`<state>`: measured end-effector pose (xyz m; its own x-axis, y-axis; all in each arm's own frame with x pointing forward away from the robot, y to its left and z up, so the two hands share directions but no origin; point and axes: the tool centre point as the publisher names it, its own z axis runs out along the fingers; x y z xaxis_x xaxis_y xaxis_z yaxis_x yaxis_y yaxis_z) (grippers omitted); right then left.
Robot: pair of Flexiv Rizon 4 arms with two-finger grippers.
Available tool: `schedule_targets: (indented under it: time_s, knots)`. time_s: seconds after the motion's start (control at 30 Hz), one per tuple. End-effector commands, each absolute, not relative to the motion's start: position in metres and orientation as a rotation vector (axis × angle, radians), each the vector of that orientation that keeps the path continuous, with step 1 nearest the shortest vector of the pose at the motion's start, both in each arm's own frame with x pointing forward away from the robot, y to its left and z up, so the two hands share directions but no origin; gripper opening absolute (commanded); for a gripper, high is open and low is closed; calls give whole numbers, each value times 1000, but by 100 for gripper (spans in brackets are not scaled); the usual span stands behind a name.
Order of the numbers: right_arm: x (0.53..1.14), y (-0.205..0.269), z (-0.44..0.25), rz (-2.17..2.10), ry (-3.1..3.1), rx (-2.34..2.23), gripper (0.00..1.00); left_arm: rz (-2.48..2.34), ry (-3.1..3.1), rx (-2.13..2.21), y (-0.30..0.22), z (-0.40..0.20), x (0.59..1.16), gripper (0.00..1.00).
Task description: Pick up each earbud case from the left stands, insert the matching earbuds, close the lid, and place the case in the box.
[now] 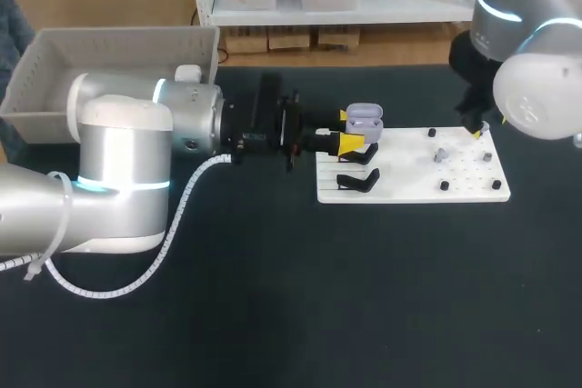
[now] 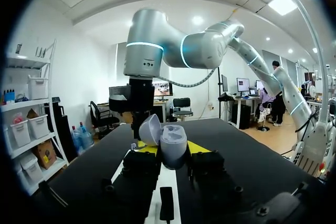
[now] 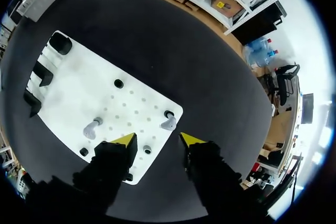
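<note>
A lavender earbud case (image 1: pixel 365 117) with its lid tilted open is held over the left end of the white board (image 1: pixel 409 190). My left gripper (image 1: pixel 348 130) is shut on it. In the left wrist view the case (image 2: pixel 173 145) stands upright between the yellow tips of the left gripper (image 2: pixel 172 149), lid (image 2: pixel 149 129) swung back. Two grey earbuds (image 3: pixel 93 128) (image 3: pixel 169 123) rest on pegs of the board (image 3: pixel 79 93). My right gripper (image 3: pixel 157 140) hangs open above the board, and the nearer earbud lies just ahead between its tips, untouched. In the head view the right gripper (image 1: pixel 479 131) is over the board's far right corner.
Black case stands (image 1: pixel 357 181) sit on the board's left part, below the held case. Small black pegs (image 1: pixel 445 185) dot its right part. A grey plastic box (image 1: pixel 118 43) stands at the back left. My left arm lies across the table's left half.
</note>
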<state>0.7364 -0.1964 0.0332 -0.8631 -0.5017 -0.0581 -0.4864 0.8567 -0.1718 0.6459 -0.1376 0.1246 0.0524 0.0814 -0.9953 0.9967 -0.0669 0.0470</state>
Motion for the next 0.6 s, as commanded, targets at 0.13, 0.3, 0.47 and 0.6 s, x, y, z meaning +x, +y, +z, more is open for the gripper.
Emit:
schedule_targets:
  time_s: [0.13, 0.3, 0.47, 0.6]
  knots:
    - [746, -195, 26, -234, 2951, -783, 48, -1177, 1203, 1341, -138, 124, 646, 0]
    - [748, -196, 24, -239, 2960, -773, 47, -1177, 1203, 1341, -138, 124, 646, 0]
    - [749, -198, 21, -240, 2965, -763, 45, -1177, 1203, 1341, -138, 124, 646, 0]
    - [749, -199, 20, -242, 2968, -751, 45, -1177, 1203, 1341, -138, 124, 646, 0]
